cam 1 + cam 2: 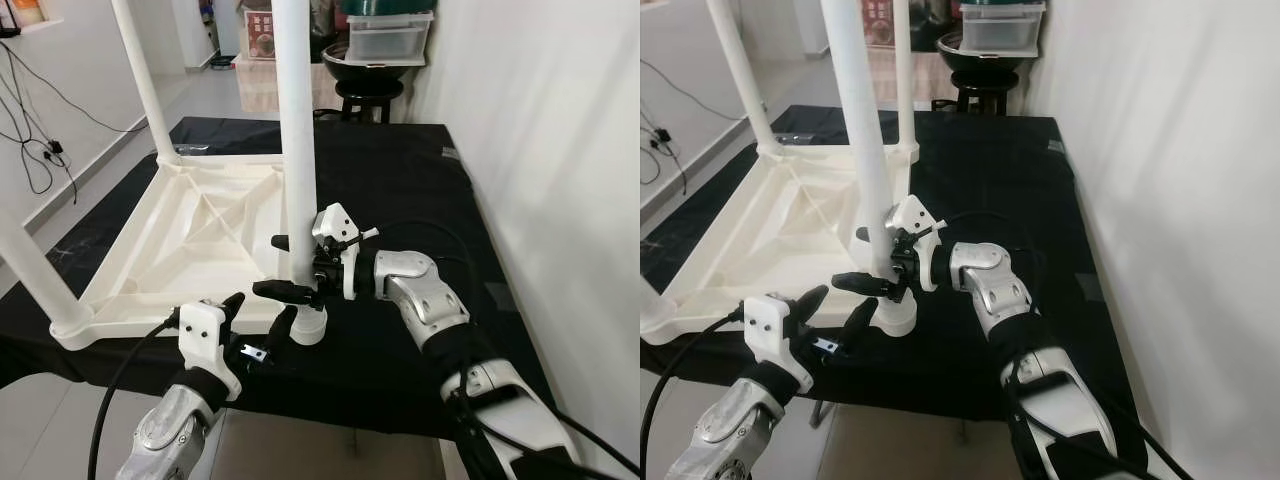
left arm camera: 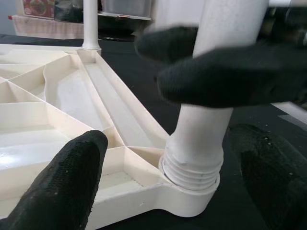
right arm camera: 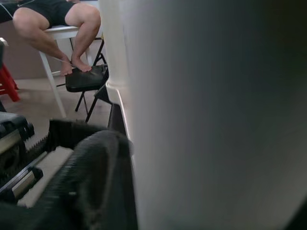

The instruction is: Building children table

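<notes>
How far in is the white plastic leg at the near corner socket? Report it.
Partly in. The white plastic leg stands upright in the corner socket, with thread ridges exposed above the rim. The right gripper clamps it.

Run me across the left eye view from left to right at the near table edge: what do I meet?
Near-left table leg → left gripper, open by the socket → near-right table leg, upright in the corner socket → right gripper, closed around that leg → right arm → black cloth.
</notes>
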Robot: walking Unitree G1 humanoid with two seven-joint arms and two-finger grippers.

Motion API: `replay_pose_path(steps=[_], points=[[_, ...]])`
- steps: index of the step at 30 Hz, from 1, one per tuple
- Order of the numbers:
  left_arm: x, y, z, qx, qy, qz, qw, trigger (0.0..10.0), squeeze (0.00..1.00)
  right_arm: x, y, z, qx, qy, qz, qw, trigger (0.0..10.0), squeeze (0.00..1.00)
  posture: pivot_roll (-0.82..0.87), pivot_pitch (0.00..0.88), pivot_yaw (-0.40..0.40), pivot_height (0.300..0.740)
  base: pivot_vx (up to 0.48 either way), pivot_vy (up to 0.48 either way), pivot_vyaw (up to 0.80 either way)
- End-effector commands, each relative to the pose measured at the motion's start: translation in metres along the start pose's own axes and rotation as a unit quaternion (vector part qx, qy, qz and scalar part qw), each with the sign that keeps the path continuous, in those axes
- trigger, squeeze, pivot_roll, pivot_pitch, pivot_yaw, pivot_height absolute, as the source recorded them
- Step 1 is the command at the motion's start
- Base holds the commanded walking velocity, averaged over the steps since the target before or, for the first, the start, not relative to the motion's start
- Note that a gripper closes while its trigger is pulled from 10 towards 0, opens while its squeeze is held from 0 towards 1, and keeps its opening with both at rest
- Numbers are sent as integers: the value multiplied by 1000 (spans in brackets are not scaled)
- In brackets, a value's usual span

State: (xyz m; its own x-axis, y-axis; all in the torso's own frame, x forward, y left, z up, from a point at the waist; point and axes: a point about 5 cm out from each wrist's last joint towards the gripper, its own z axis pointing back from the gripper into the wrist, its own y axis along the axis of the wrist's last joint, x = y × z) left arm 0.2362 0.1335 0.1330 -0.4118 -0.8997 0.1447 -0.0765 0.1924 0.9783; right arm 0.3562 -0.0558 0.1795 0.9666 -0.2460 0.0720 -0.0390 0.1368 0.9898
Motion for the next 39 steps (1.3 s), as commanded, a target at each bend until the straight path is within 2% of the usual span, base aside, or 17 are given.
replay_pose_path(steps=[1,14,17,18,20,21,22,23,28,29,30,31,33,34,35,37,39], points=[[-2,-3,0,-4,6,-4,1000,10000,0,-3,1,-6,2,13,0,1000,0,0,29,0,-21,740,0,0,0],[-5,-5,-1,-7,8,3,1000,10000,0,14,-10,26,-10,-50,-16,999,0,0,8,0,-6,740,0,0,0],[-5,-5,1,-7,7,3,1000,10000,0,15,-25,28,-19,-138,-39,989,0,0,4,0,-16,740,0,0,0],[-6,-5,3,-7,8,2,1000,10000,0,20,-33,27,-28,-277,-44,960,0,0,-9,0,-10,740,0,0,0],[-6,-4,4,-8,8,-1,1000,10000,0,-24,-59,9,-36,-367,-91,925,0,0,-17,5,4,740,0,0,0],[-6,-4,4,-8,8,-1,1000,10000,0,-24,-59,9,-36,-367,-91,925,0,0,-17,5,4,740,0,0,0],[-6,-4,4,-10,7,-3,1000,10000,0,-42,-65,-2,-60,-343,-70,935,0,0,-28,0,16,740,0,0,0],[-6,-4,4,-12,6,-3,1000,10000,0,-46,-66,-6,-57,-327,-73,941,0,0,-26,0,17,740,0,0,0],[-7,-3,4,-13,6,1,1000,10000,0,-27,-64,-2,-60,-342,-86,934,0,0,-5,8,7,740,0,0,0],[-7,-3,5,-12,9,0,1000,10000,0,-26,-64,-2,-61,-343,-94,933,10000,0,-3,15,10,740,0,0,0],[-7,-3,5,-12,9,0,1000,10000,0,-26,-64,-2,-61,-343,-94,933,10000,0,-3,15,10,740,0,0,0],[-8,-2,5,-12,12,-1,1000,10000,0,-26,-59,-4,-53,-338,-97,935,10000,510,-1,15,12,740,0,0,0],[-8,-2,5,-12,12,-1,1000,10000,0,-26,-59,-4,-53,-338,-97,935,10000,510,-1,15,12,740,0,0,0],[-9,-2,4,-12,12,-1,1000,10000,0,-24,-53,-5,-42,-323,-96,940,10000,1000,-2,15,12,740,0,0,0],[-9,-2,4,-12,12,-1,1000,10000,0,-24,-53,-5,-42,-323,-96,940,10000,1000,-2,15,12,740,0,0,0],[-9,-2,3,-13,10,0,1000,10000,0,-24,-36,-10,-10,-273,-95,957,10000,1000,-2,13,12,740,0,0,0],[-10,-2,3,-13,9,2,1000,10000,0,-23,-12,-12,25,-169,-50,984,10000,1000,-2,11,12,740,0,0,0]])
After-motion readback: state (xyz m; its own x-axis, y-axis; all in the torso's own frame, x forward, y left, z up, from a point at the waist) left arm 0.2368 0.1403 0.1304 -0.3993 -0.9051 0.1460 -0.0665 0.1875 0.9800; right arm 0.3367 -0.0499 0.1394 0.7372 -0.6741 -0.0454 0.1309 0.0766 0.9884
